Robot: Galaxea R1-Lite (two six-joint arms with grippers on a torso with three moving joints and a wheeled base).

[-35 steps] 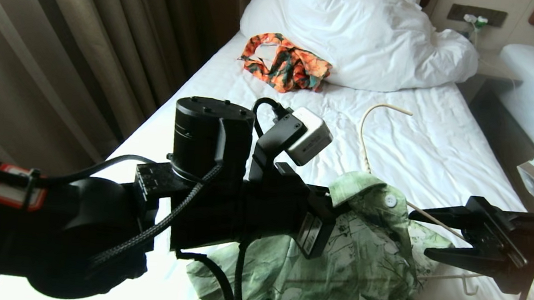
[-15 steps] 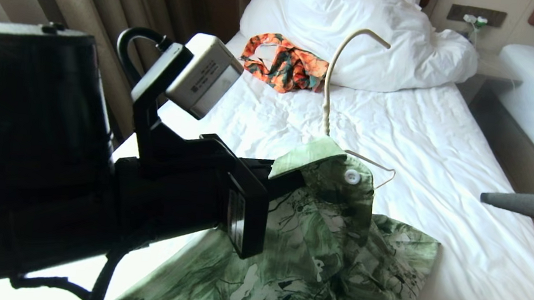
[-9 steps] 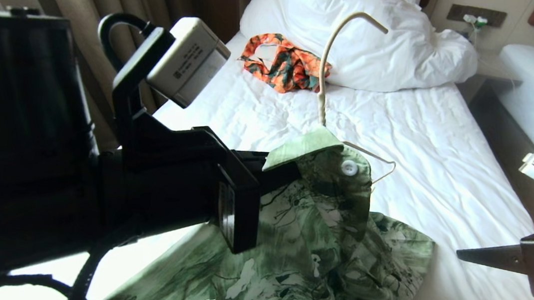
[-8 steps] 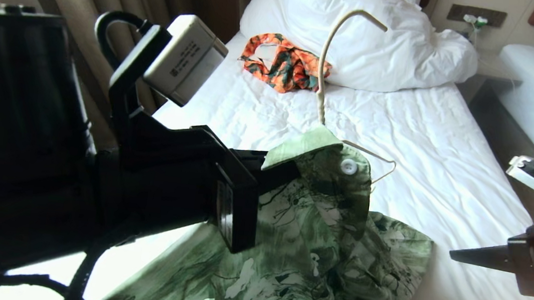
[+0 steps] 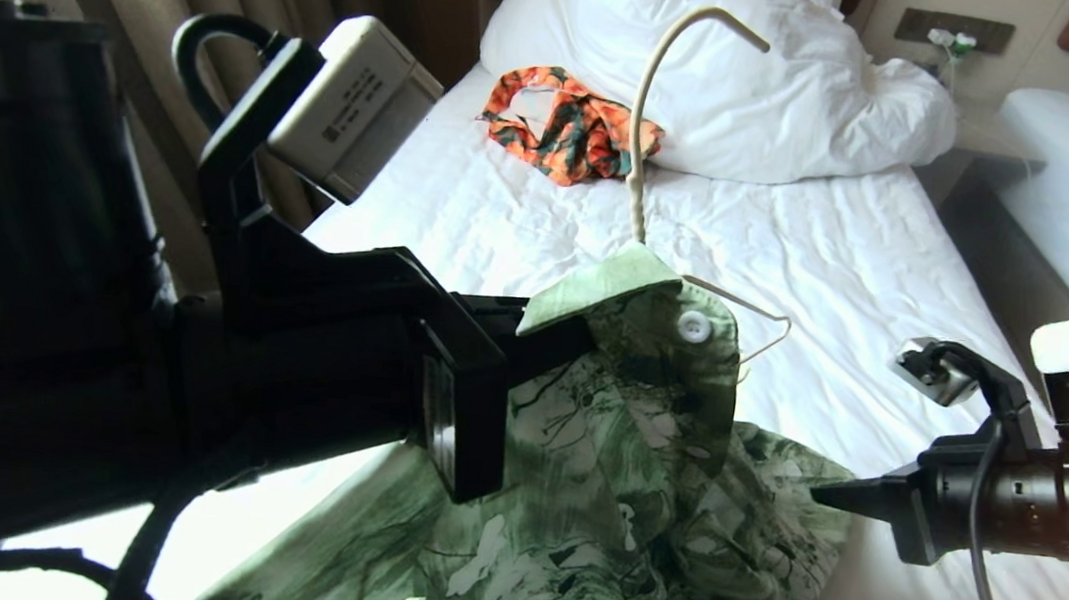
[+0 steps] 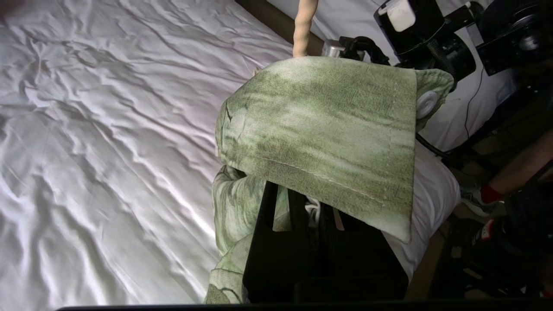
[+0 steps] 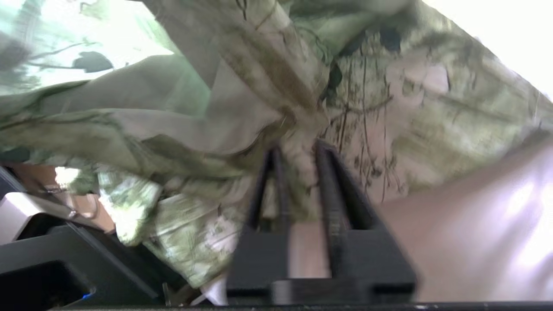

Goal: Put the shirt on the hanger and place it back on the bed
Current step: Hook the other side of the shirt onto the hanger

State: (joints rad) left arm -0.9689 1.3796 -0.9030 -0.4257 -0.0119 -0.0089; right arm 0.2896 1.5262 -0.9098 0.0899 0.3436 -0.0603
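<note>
While the left tool grips the shirt by its collar on the hanger above the bed, the right tool reaches its hem. Its fingers stand narrow; whether they pinch cloth, I cannot tell.

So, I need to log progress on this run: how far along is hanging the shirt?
Partly done: the hanger is inside the collar of the shirt, its hook sticking up. In hand: the left gripper holds the collar up off the bed, while the right gripper reaches the shirt's loose side. Left: one hanger shoulder is bare, the fabric is bunched, and it must be laid down.
</note>
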